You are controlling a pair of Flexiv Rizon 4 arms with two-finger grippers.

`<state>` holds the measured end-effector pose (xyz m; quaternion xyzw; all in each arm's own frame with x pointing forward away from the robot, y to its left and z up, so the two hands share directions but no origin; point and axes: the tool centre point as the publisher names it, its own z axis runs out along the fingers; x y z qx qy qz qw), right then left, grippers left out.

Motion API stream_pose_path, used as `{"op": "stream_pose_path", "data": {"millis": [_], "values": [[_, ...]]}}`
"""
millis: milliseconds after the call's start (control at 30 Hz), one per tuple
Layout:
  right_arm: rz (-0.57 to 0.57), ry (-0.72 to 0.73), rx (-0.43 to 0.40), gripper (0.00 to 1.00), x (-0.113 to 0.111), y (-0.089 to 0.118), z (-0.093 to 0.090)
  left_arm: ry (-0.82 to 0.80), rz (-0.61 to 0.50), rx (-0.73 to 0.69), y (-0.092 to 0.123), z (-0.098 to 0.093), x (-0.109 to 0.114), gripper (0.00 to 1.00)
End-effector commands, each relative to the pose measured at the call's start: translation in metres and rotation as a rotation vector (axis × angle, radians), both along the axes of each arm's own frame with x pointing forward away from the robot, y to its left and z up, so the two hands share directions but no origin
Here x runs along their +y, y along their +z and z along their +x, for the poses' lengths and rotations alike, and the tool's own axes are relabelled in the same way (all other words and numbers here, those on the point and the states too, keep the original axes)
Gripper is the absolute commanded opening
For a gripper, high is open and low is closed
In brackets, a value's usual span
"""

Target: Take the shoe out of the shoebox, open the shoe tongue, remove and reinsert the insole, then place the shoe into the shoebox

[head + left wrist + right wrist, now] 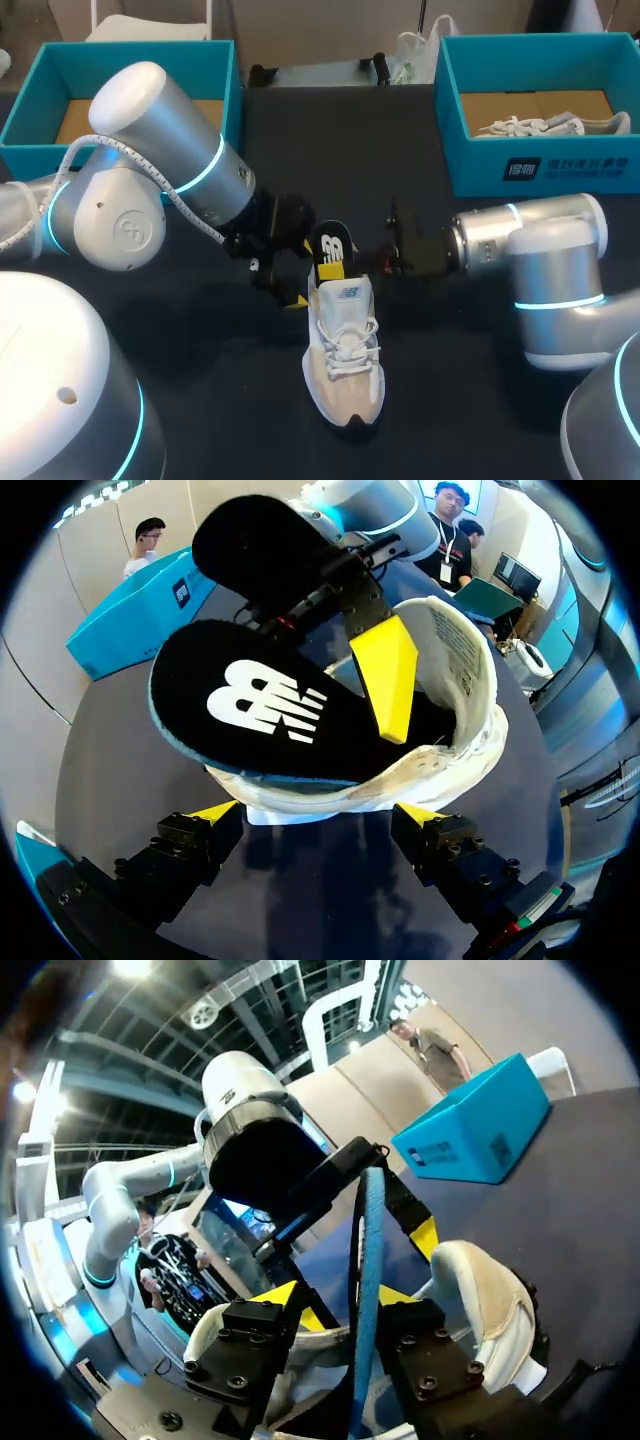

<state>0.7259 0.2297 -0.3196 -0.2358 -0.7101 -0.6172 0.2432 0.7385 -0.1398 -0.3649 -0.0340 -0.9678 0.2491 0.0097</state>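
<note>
A beige and white shoe [345, 360] lies on the dark table, heel toward the far side. A black insole [332, 245] with a white logo stands tilted up out of its heel opening. My left gripper [290, 272] is open at the heel's left. In the left wrist view the shoe's heel [455, 680] and insole [260, 705] sit just ahead of the spread gripper [318, 815]. My right gripper [385, 255] comes in from the right. It [338, 1298] is open, with the insole's edge [368, 1250] standing between its fingers, beside the shoe's collar [480, 1300].
Two teal shoeboxes stand at the back. The left shoebox [40, 75] shows a bare cardboard floor. The right shoebox [540, 160] holds another light shoe [560, 125]. Both arms crowd the table's middle around the shoe.
</note>
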Motion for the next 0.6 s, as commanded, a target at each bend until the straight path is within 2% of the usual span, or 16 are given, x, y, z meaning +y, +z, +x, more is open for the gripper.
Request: {"op": "stream_pose_path", "data": {"millis": [33,167,233,300,467,600], "values": [[-0.005,-0.018,-0.003,0.35,-0.002,0.007,0.002,0.000,0.002,-0.002,0.000,-0.001,0.000,1.00],[0.013,-0.032,0.007,0.30,-0.003,0.005,0.007,0.000,0.002,-0.002,0.000,-0.001,0.000,1.00],[0.023,-0.038,0.019,0.24,-0.003,0.003,0.009,0.000,0.002,-0.002,0.000,-0.001,0.000,1.00],[0.025,-0.039,0.033,0.00,-0.003,-0.001,0.012,0.000,0.002,-0.002,0.000,-0.001,0.000,1.00],[0.013,-0.028,0.076,0.00,-0.001,-0.011,0.012,0.000,0.002,-0.002,0.000,-0.001,0.000,1.00],[0.001,-0.023,0.115,0.00,-0.001,-0.022,0.005,0.000,0.002,-0.002,0.000,-0.001,0.000,1.00]]}}
